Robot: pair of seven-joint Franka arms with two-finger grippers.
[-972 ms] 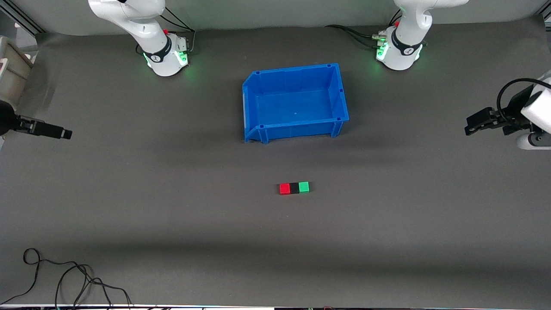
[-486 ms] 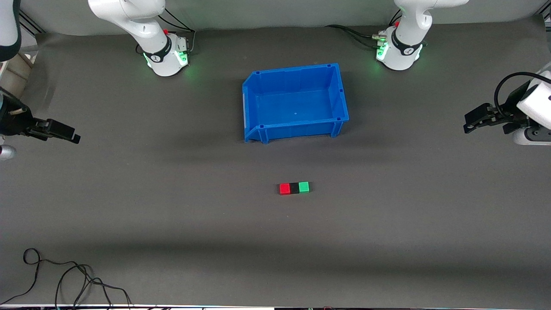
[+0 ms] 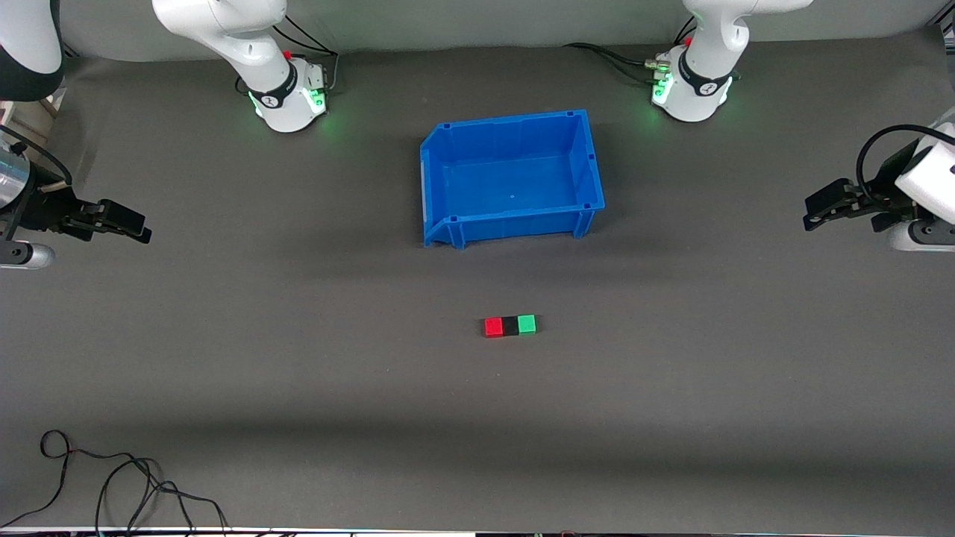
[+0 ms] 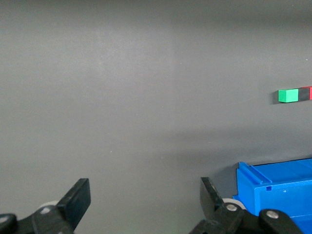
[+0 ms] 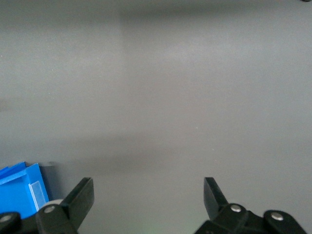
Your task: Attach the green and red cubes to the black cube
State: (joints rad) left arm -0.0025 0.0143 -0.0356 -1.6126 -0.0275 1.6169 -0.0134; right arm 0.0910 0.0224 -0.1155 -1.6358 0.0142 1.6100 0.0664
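Note:
The red cube (image 3: 493, 327), black cube (image 3: 509, 325) and green cube (image 3: 527, 324) sit touching in one row on the grey table, the black one in the middle, nearer to the front camera than the blue bin (image 3: 512, 177). The green cube (image 4: 287, 95) and the black cube (image 4: 304, 93) show in the left wrist view too. My left gripper (image 3: 815, 215) is open and empty above the table at the left arm's end; its fingers (image 4: 78, 200) frame bare table. My right gripper (image 3: 138, 230) is open and empty above the right arm's end.
The blue bin holds nothing. Its corner shows in the left wrist view (image 4: 273, 190) and in the right wrist view (image 5: 22, 187). A loose black cable (image 3: 112, 485) lies at the table's front edge toward the right arm's end.
My right gripper has moved a little toward the table's middle and turned. My left gripper has barely shifted. The cubes have not moved.

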